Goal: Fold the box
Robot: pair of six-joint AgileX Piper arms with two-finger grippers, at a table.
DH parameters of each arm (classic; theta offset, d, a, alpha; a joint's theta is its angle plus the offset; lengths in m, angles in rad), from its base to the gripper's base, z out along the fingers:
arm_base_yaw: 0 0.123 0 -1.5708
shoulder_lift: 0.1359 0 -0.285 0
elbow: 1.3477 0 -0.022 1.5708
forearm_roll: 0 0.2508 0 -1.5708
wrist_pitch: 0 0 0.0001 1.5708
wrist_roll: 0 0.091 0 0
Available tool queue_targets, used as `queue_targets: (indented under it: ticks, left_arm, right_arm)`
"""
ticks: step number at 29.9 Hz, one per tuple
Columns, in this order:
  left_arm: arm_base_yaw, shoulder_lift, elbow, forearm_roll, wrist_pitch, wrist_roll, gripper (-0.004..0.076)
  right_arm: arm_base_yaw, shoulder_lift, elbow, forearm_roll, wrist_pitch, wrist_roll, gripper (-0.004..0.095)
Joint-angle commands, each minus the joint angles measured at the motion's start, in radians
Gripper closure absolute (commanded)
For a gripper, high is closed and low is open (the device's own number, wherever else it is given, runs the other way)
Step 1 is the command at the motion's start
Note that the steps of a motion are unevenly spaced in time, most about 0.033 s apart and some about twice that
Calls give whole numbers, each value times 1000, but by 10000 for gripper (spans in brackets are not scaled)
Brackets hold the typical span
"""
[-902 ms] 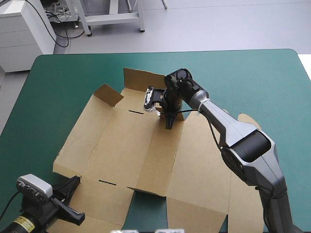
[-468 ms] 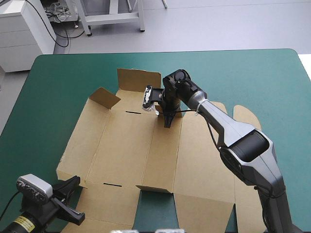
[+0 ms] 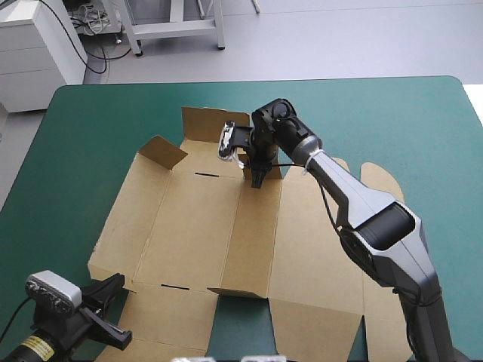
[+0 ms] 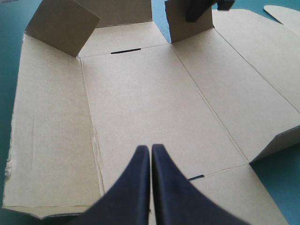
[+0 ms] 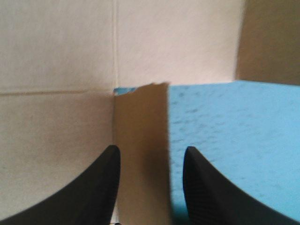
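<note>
What the views cut off or blur

In the high view the box (image 3: 189, 234) runs out of the picture toward the table's near edge. Its near left corner lies under the left arm (image 3: 68, 324), and the right arm (image 3: 362, 204) covers a strip of its right side. In the right wrist view, the small raised flap (image 5: 140, 140) between the fingers of the right gripper (image 5: 151, 149) is blurred, so contact cannot be told. The left wrist view shows only that gripper's dark tip.

Left claw (image 4: 150, 147) pressed together, right claw (image 5: 151, 151) parted.
</note>
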Motion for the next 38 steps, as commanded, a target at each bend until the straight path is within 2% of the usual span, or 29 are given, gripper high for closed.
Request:
queue_targets:
  ticks: [1, 6, 9, 11, 15, 16, 25, 35, 38]
  left_arm:
    - [-3, 13, -24, -18, -74, -3, 731]
    - [-3, 13, -24, -18, -74, -3, 731]
    - [-3, 13, -24, -18, -74, -3, 731]
    - [-3, 13, -24, -18, -74, -3, 731]
    - [-3, 13, -24, -18, -74, -3, 731]
    - [-3, 13, -24, -18, -74, -3, 731]
    - [-3, 13, -24, -18, -74, -3, 731]
    - [-3, 13, -24, -18, -74, -3, 731]
    - [-3, 13, -24, -18, -74, -3, 731]
  right_arm:
    - [-1, -113, -143, 20, -17, 50, 448]
    - [-1, -220, -221, 20, -17, 227, 448]
    - [-1, -297, -214, 22, -15, 301, 494]
    - [-1, -356, -195, 20, -15, 369, 571]
    - [-1, -519, -91, 20, -15, 485, 903]
    - [-1, -566, -60, 18, -15, 498, 924]
    - [-1, -1058, 463, -2, -38, 629, 924]
    - [-1, -1640, 1170, -2, -330, 818, 923]
    - [-1, -1771, 1332, -6, -379, 875, 923]
